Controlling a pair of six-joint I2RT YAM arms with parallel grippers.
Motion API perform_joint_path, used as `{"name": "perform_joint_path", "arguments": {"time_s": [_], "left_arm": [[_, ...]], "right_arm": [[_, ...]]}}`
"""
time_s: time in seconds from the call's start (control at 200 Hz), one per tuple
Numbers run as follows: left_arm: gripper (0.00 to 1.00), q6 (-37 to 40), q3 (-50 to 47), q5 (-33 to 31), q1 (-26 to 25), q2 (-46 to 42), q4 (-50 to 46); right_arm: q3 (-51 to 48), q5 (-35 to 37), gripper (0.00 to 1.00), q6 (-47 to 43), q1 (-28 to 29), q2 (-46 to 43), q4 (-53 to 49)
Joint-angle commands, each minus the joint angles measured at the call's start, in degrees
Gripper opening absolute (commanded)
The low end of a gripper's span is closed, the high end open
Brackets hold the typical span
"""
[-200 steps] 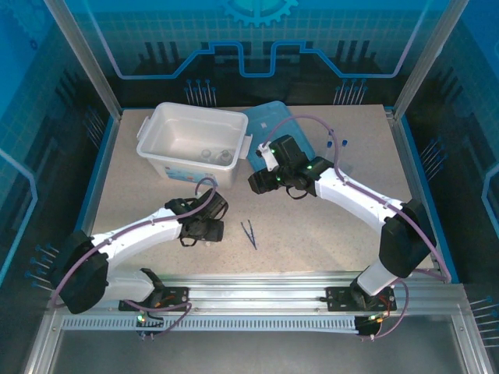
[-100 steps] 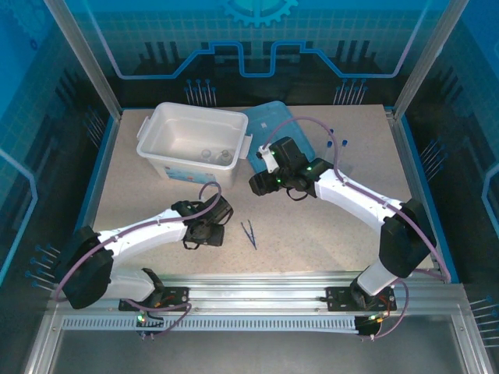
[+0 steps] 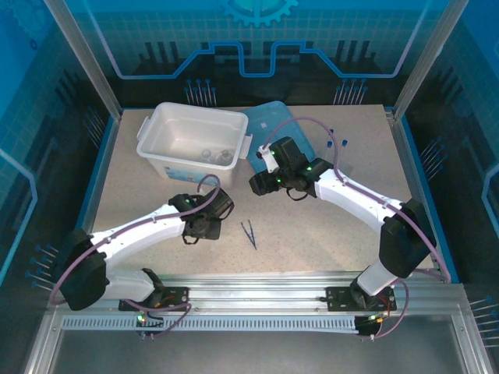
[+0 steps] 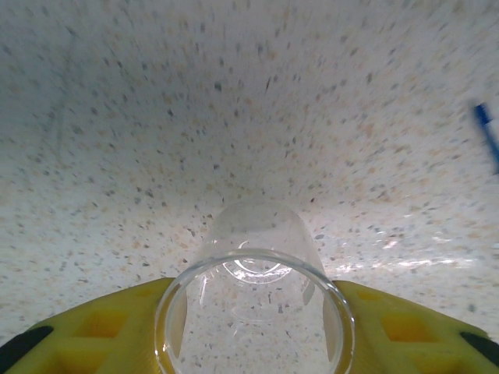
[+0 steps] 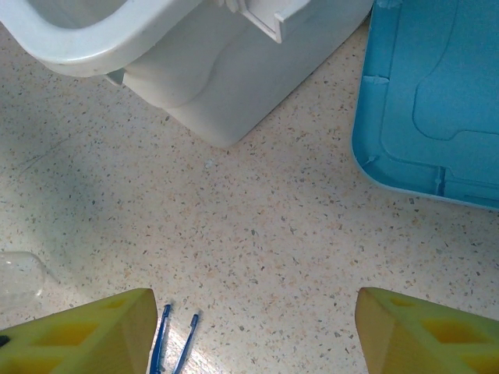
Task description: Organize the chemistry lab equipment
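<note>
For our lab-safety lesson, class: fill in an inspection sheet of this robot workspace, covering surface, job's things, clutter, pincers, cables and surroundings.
Surface: speckled beige tabletop, no spills seen.
Job's things: small clear glass beaker between the left pincer's fingers; thin dark-blue tweezers loose on the table; slim blue-capped tubes right of the lid; small glassware inside the bin.
Clutter: white plastic bin, uncovered; light-blue lid flat beside it.
Pincers: left pincer flanks the beaker, grip uncertain; right pincer open, empty.
Cables: purple cables loop along both arms.
Surroundings: metal frame, blue-lit panels.
</note>
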Motion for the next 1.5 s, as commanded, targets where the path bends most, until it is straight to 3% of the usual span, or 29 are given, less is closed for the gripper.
{"name": "perform_joint_path", "arguments": {"time_s": [0.0, 0.275, 0.585, 0.941, 1.191, 1.496], "left_arm": [[0.37, 3.78, 7.64, -3.96, 0.66, -3.54, -8.32], [0.37, 14.42, 31.96, -4.79, 8.71, -1.92, -17.38], [0.38, 25.38, 51.69, -3.34, 18.88, 11.02, -15.02], [0.38, 28.86, 56.46, 3.16, 30.14, 28.0, -6.49], [0.38, 28.41, 57.91, 9.33, 37.16, 35.2, -4.05], [0.38, 28.95, 57.26, 9.83, 40.9, 40.27, -3.75]], "right_arm": [[0.47, -0.38, 0.69, 0.12, 0.06, -1.01, 0.08], [0.1, -1.19, 0.69, 0.56, -0.12, -2.48, 0.6], [0.06, -2.7, 0.68, 0.83, -0.91, -4.75, 0.6], [-0.17, -4.85, 0.67, 1.41, -1.97, -6.34, 0.09], [-0.51, -5.39, 0.67, 1.53, -1.99, -6.28, -0.1], [-0.8, -5.94, 0.67, 1.66, -2.27, -6.01, 0.51]]}}
